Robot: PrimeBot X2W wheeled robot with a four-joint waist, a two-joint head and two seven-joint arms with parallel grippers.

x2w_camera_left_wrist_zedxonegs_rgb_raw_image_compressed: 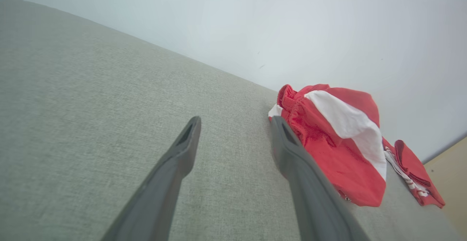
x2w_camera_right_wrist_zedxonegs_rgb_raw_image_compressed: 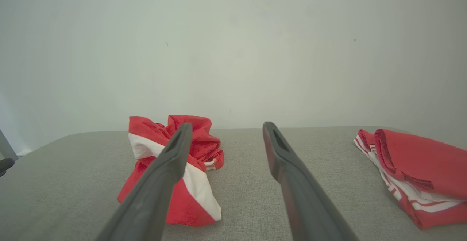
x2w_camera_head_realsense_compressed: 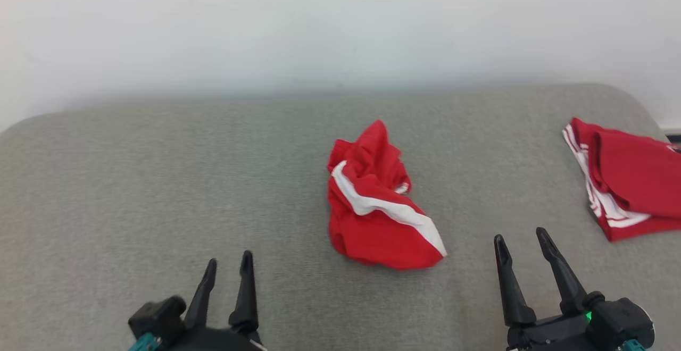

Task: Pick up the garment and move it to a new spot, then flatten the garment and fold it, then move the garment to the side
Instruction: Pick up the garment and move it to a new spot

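Jaws on both sides are spread wide with nothing between them, so we're not holding anything right now. Our left gripper [x2w_camera_head_realsense_compressed: 230,259] sits low on the left of the head view and our right gripper [x2w_camera_head_realsense_compressed: 520,235] low on the right, both over the grey fabric surface [x2w_camera_head_realsense_compressed: 159,181], with fingers pointing toward the white wall [x2w_camera_head_realsense_compressed: 319,21]. The garment [x2w_camera_head_realsense_compressed: 380,207], a crumpled red thing with a wide white stripe, lies in a heap mid-surface, between the two grippers and a bit further out, touching neither. Way over at the right edge we've got a second red garment [x2w_camera_head_realsense_compressed: 633,181] with thin white stripes, folded, well apart from the heap.
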